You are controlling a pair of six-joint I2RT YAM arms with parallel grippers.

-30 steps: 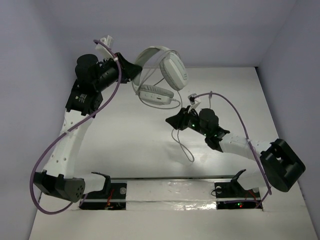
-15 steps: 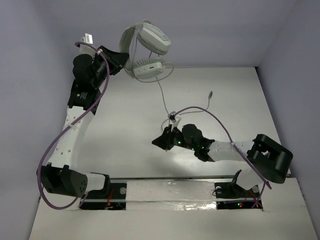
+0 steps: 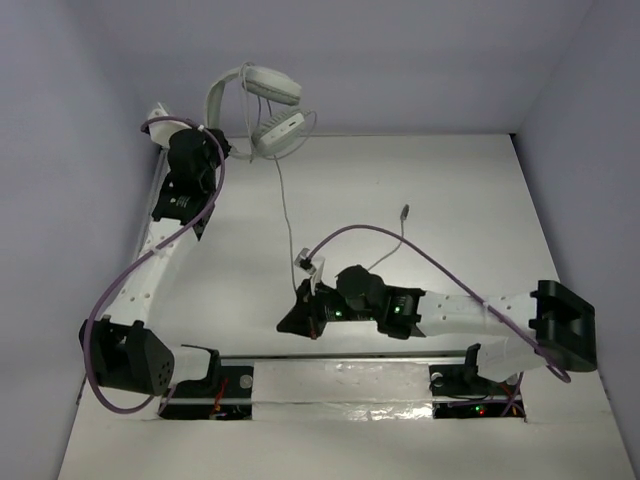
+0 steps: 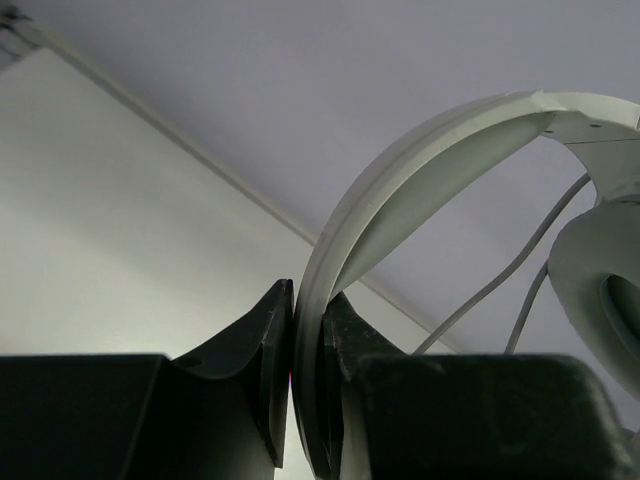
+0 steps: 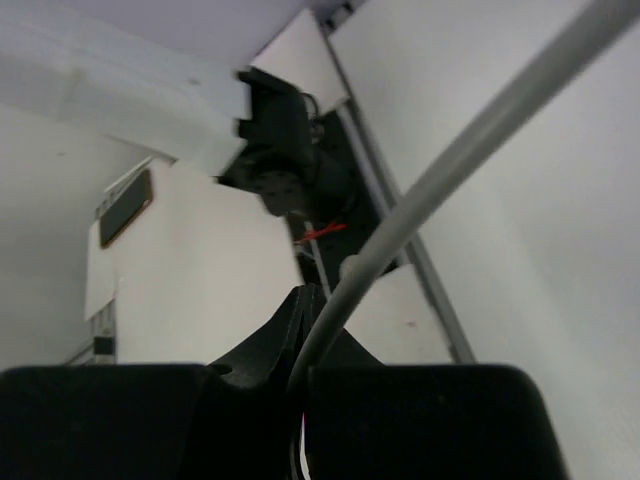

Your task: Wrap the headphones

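The left gripper pinches the headband of the headphones, with a finger pressed against each face of the band. The headphones are held up off the table at its 11 o'clock corner, in front of the back wall, and the earcups are at 2 o'clock of that gripper. The cable runs from them toward 6 o'clock to the right gripper. This gripper sits low near the table's near-middle, closed on the cable. The plug shows at 2 o'clock of the right gripper.
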